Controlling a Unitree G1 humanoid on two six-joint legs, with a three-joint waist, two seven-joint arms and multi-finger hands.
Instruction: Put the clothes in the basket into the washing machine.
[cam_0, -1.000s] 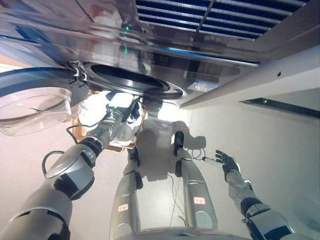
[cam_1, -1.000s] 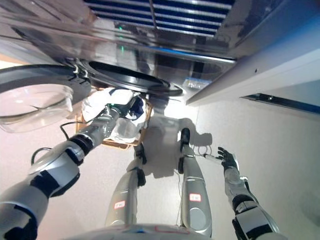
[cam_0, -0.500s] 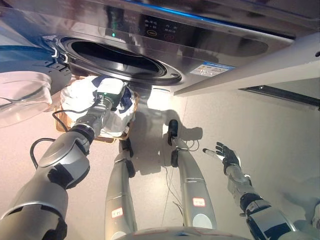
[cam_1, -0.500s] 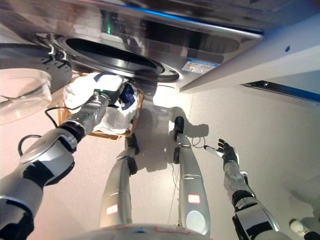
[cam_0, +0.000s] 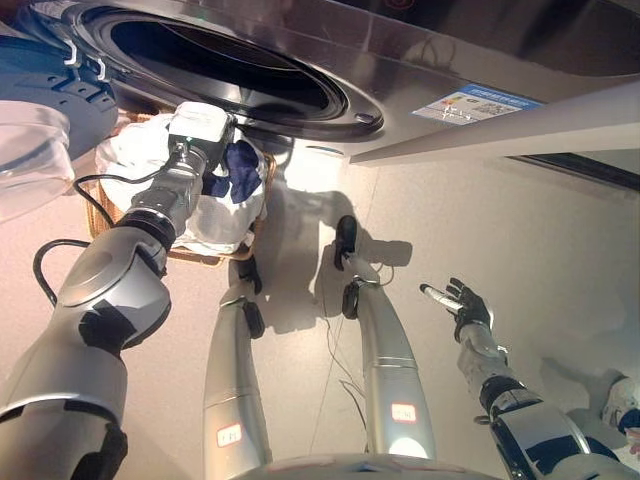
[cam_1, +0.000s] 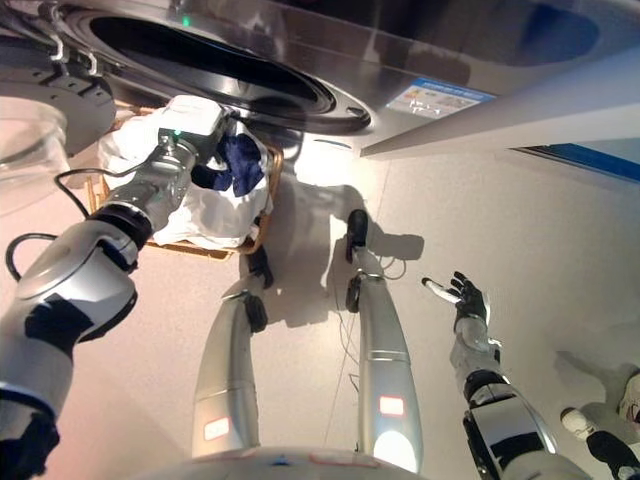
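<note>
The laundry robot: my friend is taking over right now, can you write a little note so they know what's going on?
Left hand: down in the basket, fingers open beside a dark blue cloth.
Right hand: open, idle over the floor at the right.
White clothes fill the basket, which sits on the floor below the washing machine's open drum.
Done: nothing grabbed yet. Nothing visible inside the drum.
Left: lift the dark blue cloth into the drum, then the rest.

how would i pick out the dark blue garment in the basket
Below the washing machine's round opening sits a wicker basket of clothes. The dark blue garment lies at its top right, beside the left hand; everything around it is white cloth.
</note>
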